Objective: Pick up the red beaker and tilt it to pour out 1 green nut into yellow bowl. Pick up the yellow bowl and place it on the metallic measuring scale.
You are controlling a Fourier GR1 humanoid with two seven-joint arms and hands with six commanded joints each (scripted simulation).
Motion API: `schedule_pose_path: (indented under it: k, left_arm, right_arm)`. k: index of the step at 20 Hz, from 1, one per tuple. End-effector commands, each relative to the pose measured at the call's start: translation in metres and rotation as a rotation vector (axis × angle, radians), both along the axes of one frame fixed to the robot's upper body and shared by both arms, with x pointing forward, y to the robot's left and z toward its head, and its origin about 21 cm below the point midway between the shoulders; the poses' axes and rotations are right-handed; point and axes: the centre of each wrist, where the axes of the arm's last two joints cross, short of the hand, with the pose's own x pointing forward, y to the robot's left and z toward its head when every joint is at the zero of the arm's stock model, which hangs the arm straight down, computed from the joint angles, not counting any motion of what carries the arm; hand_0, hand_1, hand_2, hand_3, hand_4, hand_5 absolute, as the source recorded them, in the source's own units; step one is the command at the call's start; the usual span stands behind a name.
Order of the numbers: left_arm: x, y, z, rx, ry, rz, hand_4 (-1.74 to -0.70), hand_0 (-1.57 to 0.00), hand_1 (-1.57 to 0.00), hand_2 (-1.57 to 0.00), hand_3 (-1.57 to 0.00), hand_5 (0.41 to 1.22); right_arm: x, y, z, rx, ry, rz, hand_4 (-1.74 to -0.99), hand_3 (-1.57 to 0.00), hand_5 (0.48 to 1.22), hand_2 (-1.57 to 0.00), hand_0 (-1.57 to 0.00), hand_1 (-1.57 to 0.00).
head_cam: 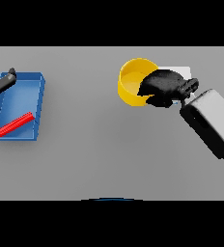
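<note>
The right hand (163, 87) curled its fingers over the yellow bowl's (131, 83) three-o'clock rim (left hand (3, 82) at nine o'clock, finger state unclear).

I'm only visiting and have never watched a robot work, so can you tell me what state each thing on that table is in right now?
yellow bowl: upright, nothing visible inside, right hand over its right rim.
right hand: fingers curled on the bowl's edge.
left hand: at the far left, over the tray's corner; fingers unclear.
blue tray: flat on the table, open-topped.
red object: lying on its side in the tray.
pale object: mostly hidden behind the right hand.
</note>
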Motion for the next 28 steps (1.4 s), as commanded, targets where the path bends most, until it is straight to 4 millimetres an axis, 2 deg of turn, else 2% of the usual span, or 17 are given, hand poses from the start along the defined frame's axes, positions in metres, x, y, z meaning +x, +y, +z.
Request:
schedule_pose_path:
  k: [1,7,13,15,17,19,24,28]
  left_arm:
    - [0.0,-0.002,-0.003,-0.006,0.004,-0.007,-0.81,0.0,0.0,0.0,0.0,0.741]
    - [-0.005,-0.006,0.002,0.006,0.024,0.013,-0.81,0.0,0.0,0.0,0.0,0.743]
    - [-0.006,-0.008,0.003,0.004,0.033,0.036,-0.83,0.0,0.0,0.0,0.0,0.774]
    - [-0.007,-0.006,0.0,0.009,0.032,0.04,-0.82,0.0,0.0,0.0,0.0,0.765]
    - [-0.006,-0.007,0.002,0.01,0.032,0.035,-0.82,0.0,0.0,0.0,0.0,0.759]
    - [-0.005,-0.007,0.006,0.018,0.037,0.038,-0.81,0.0,0.0,0.0,0.0,0.757]
    - [-0.003,-0.003,0.005,0.02,0.032,0.039,-0.8,0.0,0.0,0.0,0.0,0.733]
    - [-0.004,-0.008,0.005,0.005,0.038,0.038,-0.81,0.0,0.0,0.0,0.0,0.734]
  right_arm:
    - [0.006,-0.005,0.004,0.007,-0.017,-0.013,-1.72,-1.33,1.221,-1.57,-1.57,-1.57]
    - [0.034,-0.047,0.002,0.011,-0.058,-0.165,-1.72,-1.22,1.221,-1.57,-1.57,-1.57]
    - [0.052,-0.08,-0.02,0.021,-0.044,-0.273,-1.72,-1.17,1.221,-1.57,-1.57,-1.57]
    - [0.058,-0.089,-0.027,0.024,-0.038,-0.313,-1.722,-1.21,1.221,-1.57,-1.57,-1.57]
    - [0.063,-0.094,-0.036,0.015,-0.035,-0.348,-1.722,-1.25,1.221,-1.57,-1.57,-1.57]
    - [0.065,-0.101,-0.045,0.012,-0.031,-0.356,-1.724,-1.36,1.221,-1.57,-1.57,-1.57]
    - [0.072,-0.097,-0.064,0.029,-0.013,-0.38,-1.727,-1.48,1.221,-1.56,-1.57,-1.52]
    - [0.073,-0.102,-0.074,0.023,-0.007,-0.402,-1.724,-1.5,1.221,-1.57,-1.57,-1.46]
